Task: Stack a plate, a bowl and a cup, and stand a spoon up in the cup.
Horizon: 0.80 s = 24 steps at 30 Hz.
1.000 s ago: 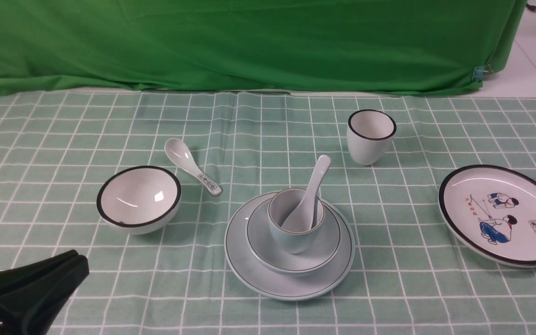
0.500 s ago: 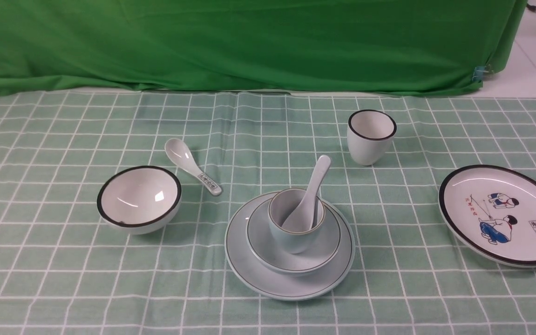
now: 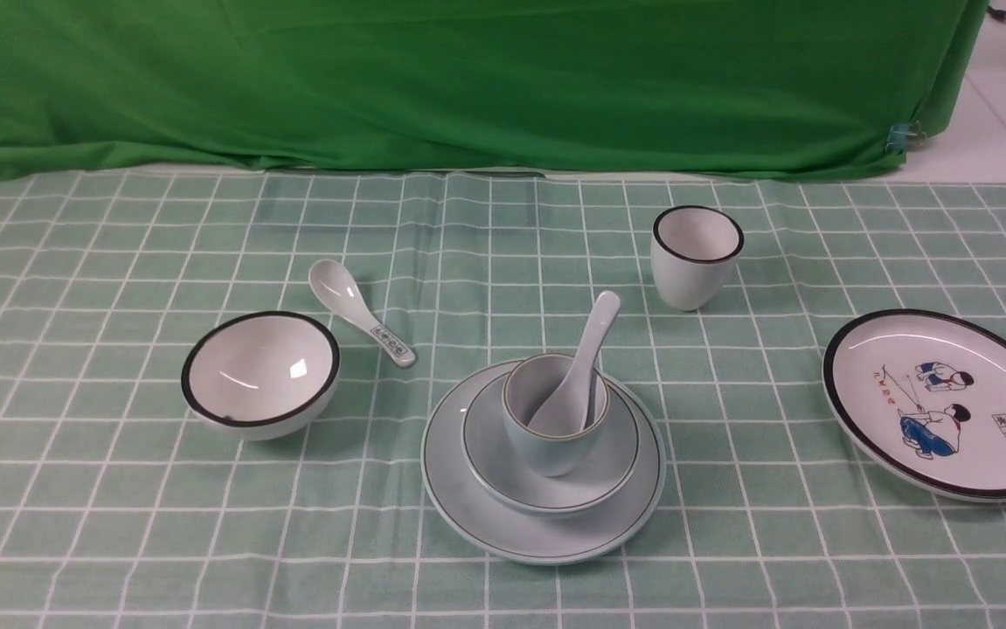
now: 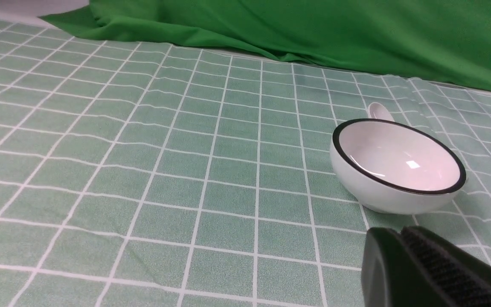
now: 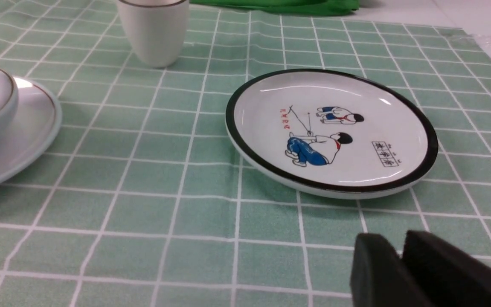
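The job looked done. The plate (image 3: 468, 507) sat on the green check cloth (image 3: 118, 489), near the middle & close to the robot. The bowl (image 3: 616, 463) sat on the plate. The cup (image 3: 546, 445) stood in the bowl. The spoon (image 3: 586, 362) stood in the cup, scoop end down, handle leaning up and away over the far rim. Nothing looked tipped. From these views, nothing seemed left to stack.

The other dishes were not part of the pile: the black-rim white bowl (image 3: 260, 374) and the patterned spoon (image 3: 361, 324) on the left, the black-rim white cup (image 3: 696, 255) at the back, the cartoon plate (image 3: 944, 402) on the right.

The left gripper (image 4: 403, 243) had its jaws pressed together w/ nothing in them, low near the white bowl. The right gripper (image 5: 401, 251) held nothing, near the cartoon plate. A thin gap showed between its jaws, so they were a bit apart. Both were well apart from the pile.
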Motion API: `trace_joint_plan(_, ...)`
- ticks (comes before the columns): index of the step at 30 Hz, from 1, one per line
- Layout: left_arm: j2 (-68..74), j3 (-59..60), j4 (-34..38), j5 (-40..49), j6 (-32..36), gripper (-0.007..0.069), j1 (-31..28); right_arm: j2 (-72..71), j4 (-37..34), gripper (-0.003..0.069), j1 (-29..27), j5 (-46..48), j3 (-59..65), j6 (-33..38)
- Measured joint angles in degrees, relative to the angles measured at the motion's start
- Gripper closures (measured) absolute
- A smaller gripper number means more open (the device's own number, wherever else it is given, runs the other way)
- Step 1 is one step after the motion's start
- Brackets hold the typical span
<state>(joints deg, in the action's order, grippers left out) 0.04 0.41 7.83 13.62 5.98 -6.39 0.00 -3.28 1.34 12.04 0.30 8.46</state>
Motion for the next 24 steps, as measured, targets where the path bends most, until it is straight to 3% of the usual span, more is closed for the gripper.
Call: trace_joint_plan(24,0.0,0.0,0.2,-0.3,0.0,0.0612,0.0,0.0,0.0,0.0461,0.0,0.0,0.0,0.0)
